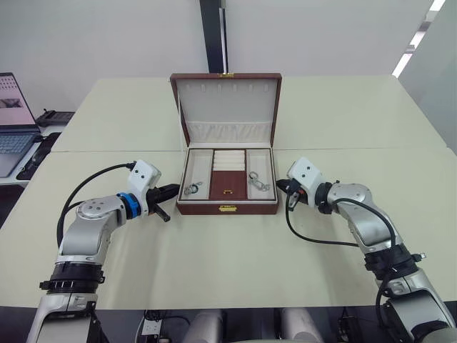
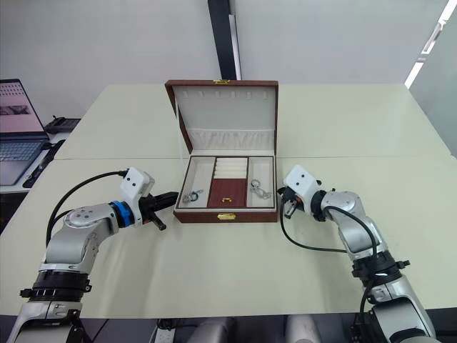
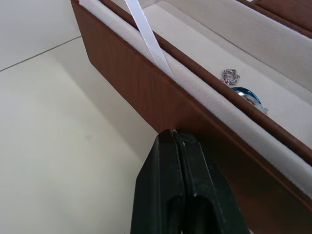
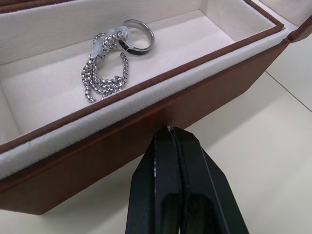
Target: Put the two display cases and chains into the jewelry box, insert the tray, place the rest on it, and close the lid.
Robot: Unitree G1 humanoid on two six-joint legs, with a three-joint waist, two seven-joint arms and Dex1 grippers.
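- Jewelry box point(image 1: 227, 206) sits mid-surface, lid point(image 1: 226, 107) upright, tray point(image 1: 227, 183) seated inside carrying two trinkets point(image 1: 192, 190).
- Left fingers point(image 1: 168, 191) and right fingers point(image 1: 280, 187), clenched empty, flank the box, probably poised for closing.

Laptop point(image 1: 14, 125) at far left cut off by picture edge. Display cases hidden, whether under tray point(image 1: 227, 175) cannot tell. Left trinket point(image 3: 243, 90) partly hidden behind jewelry box point(image 3: 161, 102) wall in left wrist view.
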